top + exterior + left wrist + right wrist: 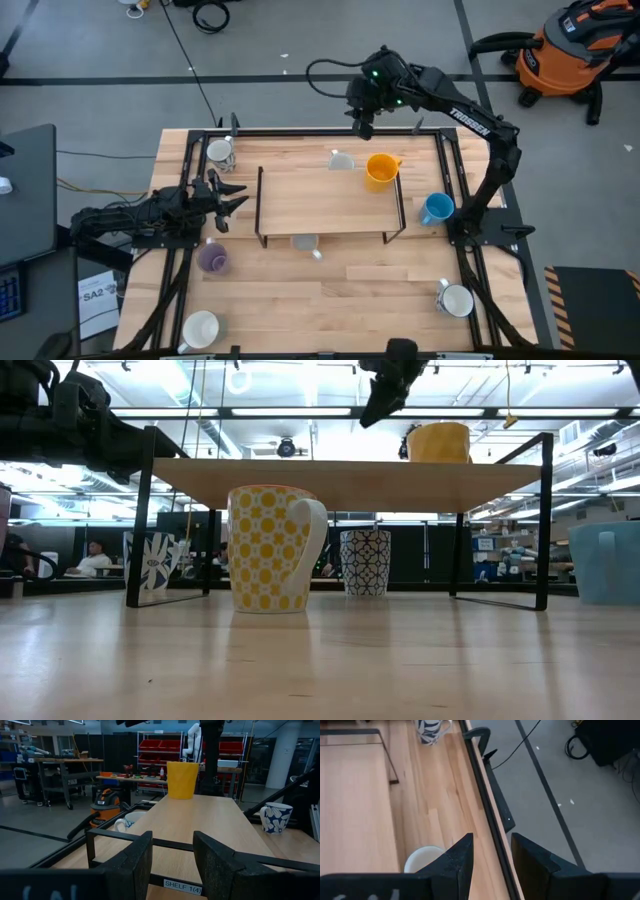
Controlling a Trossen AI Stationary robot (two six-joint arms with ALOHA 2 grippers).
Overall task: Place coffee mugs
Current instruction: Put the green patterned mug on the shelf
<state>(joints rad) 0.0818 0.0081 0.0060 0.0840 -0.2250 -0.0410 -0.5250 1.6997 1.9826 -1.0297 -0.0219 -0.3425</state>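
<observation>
With the orange-yellow mug [380, 170] standing on the shelf [300, 200], the empty right gripper [364, 124], jaws parted, hovers above the desk's far edge, likely between placements, needing to descend on the white mug [341, 160]; the left gripper [228, 200] waits part open.

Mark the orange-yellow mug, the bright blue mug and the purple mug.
orange-yellow mug [380, 170]: high view, on its open top, standing on the shelf.
bright blue mug [437, 208]: high view, on its rim opening.
purple mug [212, 258]: high view, on its body.
</observation>
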